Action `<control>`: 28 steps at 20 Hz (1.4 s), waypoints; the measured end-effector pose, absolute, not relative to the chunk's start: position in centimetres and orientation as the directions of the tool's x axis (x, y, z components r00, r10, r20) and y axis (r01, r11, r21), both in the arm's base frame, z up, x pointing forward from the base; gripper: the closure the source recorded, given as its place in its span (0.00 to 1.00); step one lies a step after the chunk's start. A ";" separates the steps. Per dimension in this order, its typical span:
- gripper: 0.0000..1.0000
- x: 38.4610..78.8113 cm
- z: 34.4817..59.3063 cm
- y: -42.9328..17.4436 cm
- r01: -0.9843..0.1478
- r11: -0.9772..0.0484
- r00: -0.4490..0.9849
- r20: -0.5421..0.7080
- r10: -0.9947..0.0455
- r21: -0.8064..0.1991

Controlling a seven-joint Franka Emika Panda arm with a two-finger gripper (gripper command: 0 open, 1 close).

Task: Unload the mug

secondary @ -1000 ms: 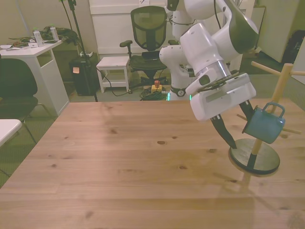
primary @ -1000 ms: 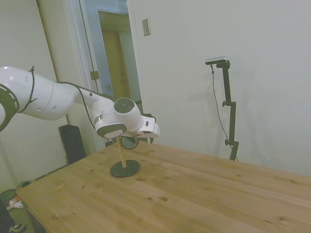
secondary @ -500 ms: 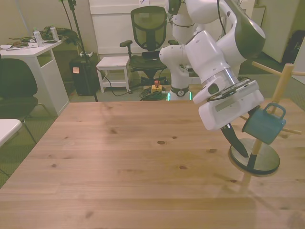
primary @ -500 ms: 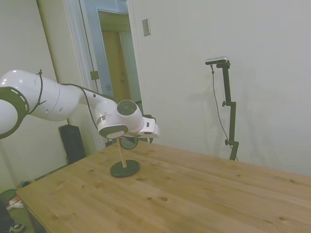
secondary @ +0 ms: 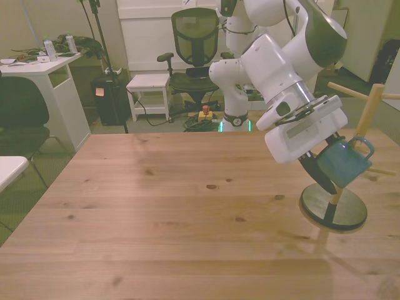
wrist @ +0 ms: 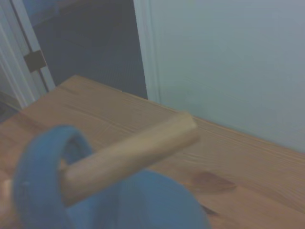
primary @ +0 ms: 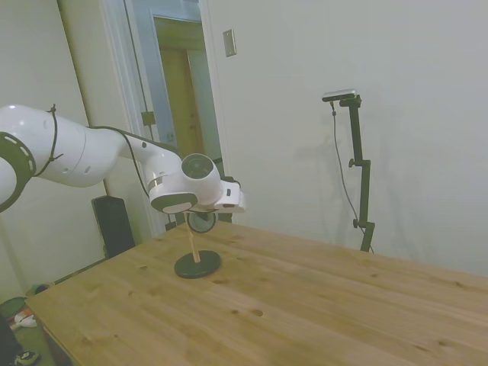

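The mug (secondary: 345, 164) is light blue and hangs by its handle on a lower peg of the wooden mug tree (secondary: 373, 107), above the tree's dark round base (secondary: 340, 212) at the front view's right. My gripper (secondary: 336, 176) is open and reaches around the mug. One dark finger (secondary: 317, 175) lies against the mug's side nearest the table's middle; the other is hidden behind the mug. In the side view the mug (primary: 202, 222) shows as a dark disc under the white hand (primary: 221, 200). The wrist view shows the peg (wrist: 128, 148) passing through the mug's handle (wrist: 33, 167).
Upper pegs (secondary: 344, 89) of the tree stick out just above my hand. The wooden table (secondary: 162, 206) stretches toward the front view's left. Behind the table stand an office chair (secondary: 195, 37), a white stool (secondary: 149, 84) and a white desk (secondary: 37, 65).
The hand has moved toward the tree, closing in around the mug. The mug still hangs on its peg.
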State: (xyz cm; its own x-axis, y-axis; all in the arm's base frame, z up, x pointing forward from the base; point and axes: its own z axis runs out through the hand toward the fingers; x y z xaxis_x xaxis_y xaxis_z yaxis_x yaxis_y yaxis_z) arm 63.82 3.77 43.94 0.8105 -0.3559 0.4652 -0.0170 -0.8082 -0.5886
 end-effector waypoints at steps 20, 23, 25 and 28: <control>1.00 62.0 44.7 2.4 -0.010 -0.802 0.816 0.460 -0.352 -0.597; 1.00 61.7 44.9 2.2 -0.009 -0.804 0.814 0.463 -0.352 -0.595; 1.00 61.5 45.2 2.1 -0.007 -0.803 0.811 0.466 -0.354 -0.597; 1.00 61.4 45.6 2.0 -0.004 -0.799 0.807 0.470 -0.357 -0.601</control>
State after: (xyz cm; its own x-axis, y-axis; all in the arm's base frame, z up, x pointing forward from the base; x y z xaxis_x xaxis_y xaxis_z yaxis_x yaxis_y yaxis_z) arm 61.41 1.95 45.57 0.8074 -0.3572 0.4695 -0.0043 -0.7994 -0.6008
